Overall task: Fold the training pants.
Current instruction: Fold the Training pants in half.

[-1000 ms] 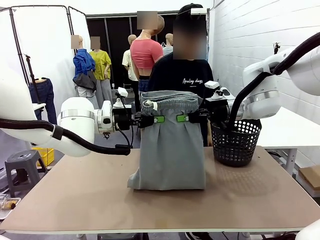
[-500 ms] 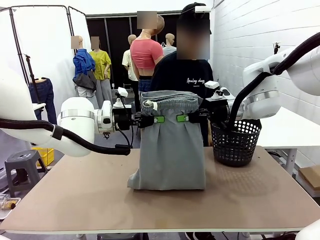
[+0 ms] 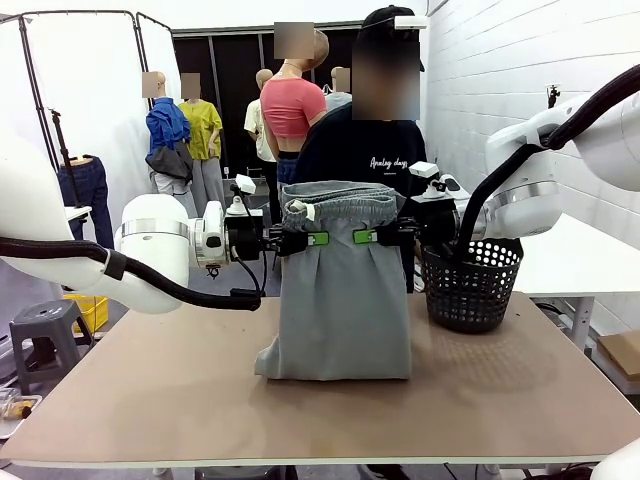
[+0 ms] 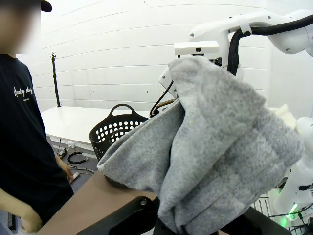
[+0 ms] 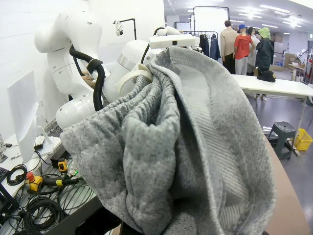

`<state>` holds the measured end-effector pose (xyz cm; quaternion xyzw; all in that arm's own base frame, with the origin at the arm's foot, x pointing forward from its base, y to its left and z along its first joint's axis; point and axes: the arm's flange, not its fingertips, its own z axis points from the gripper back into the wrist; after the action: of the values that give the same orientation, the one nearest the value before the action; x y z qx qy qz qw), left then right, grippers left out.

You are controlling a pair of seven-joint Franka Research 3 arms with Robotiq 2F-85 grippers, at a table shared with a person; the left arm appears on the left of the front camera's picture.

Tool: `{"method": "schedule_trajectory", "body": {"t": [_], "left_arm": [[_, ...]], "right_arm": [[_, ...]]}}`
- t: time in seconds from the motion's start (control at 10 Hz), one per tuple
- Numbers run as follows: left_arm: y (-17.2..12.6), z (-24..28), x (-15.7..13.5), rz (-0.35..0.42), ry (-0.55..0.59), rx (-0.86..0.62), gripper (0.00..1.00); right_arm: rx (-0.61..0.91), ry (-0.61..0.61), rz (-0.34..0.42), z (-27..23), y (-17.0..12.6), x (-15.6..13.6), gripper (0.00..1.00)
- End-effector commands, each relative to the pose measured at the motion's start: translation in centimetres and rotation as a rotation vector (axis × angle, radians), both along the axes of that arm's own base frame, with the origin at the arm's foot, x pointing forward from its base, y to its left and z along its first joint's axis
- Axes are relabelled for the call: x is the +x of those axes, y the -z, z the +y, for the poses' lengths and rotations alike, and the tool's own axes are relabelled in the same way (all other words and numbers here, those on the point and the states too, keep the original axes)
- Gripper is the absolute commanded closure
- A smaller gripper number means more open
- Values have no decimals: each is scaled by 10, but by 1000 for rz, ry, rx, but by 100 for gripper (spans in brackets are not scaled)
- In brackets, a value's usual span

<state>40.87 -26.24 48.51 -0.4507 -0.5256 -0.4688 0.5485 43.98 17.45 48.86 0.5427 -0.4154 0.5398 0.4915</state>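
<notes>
Item: training pants, light grey jersey, hanging in mid-air over the middle of the table, held up by the gathered waistband with the lower end hanging down flat. Left gripper comes in from the left, its fingers clenched on the band's left side; right gripper mirrors it from the right, likewise pinched tight on the cloth. Both wrist views show thick soft folds of the fabric draped right over the fingers. Handling, by my reckoning: light, limp, no stiffness at all; it will sag and crease wherever it is unsupported, and the plush knit should grip well rather than slide. The elastic waistband looks the firmest place to hold, at its two outer corners. Adjacent: a black perforated basket just beside the right gripper, standing on the table; a person in a dark shirt behind the pants at the far side.
</notes>
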Motion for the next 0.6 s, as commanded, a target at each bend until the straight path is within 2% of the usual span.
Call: {"method": "schedule_trajectory", "body": {"t": [0.0, 0.5], "left_arm": [[-6, -1, -1, -10, -4, -5, 100], [-6, -1, -1, -10, -4, -5, 100]], "right_arm": [[25, -3, 12, 1, -1, -2, 100], [25, -3, 12, 1, -1, -2, 100]]}}
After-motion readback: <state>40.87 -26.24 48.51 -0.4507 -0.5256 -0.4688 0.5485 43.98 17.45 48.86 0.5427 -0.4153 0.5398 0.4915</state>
